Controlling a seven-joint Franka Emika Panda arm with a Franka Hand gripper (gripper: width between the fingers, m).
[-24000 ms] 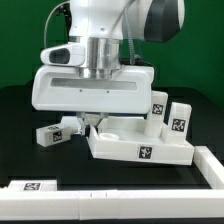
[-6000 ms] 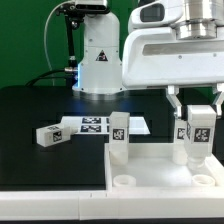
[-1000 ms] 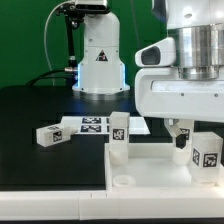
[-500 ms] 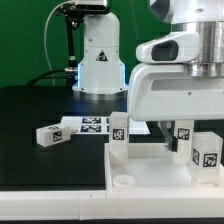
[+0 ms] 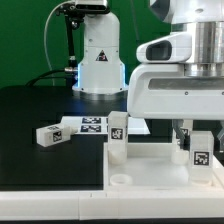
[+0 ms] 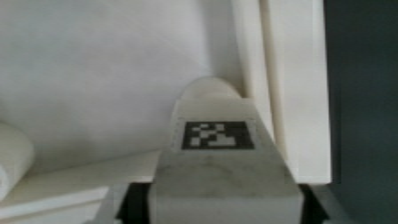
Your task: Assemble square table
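The white square tabletop (image 5: 150,165) lies at the front of the exterior view's right, rim up. One tagged white leg (image 5: 117,135) stands in its rear corner socket on the exterior view's left. A second tagged leg (image 5: 199,155) stands upright at the right rim, and my gripper (image 5: 198,138) is shut on its upper part. In the wrist view this leg (image 6: 217,135) fills the gap between my dark pads (image 6: 135,195), and the gripper (image 6: 217,200) presses it from both sides beside the tabletop's rim (image 6: 285,80).
Another tagged white leg (image 5: 48,134) lies on its side on the black table at the exterior view's left. Behind it lies the marker board (image 5: 88,124). The robot's base (image 5: 97,55) stands at the back. A white bar runs along the front edge (image 5: 50,205).
My jaws were nearly shut; they have opened, come around the right leg and shut on it. The other leg has moved with the tabletop; the loose leg has not moved.
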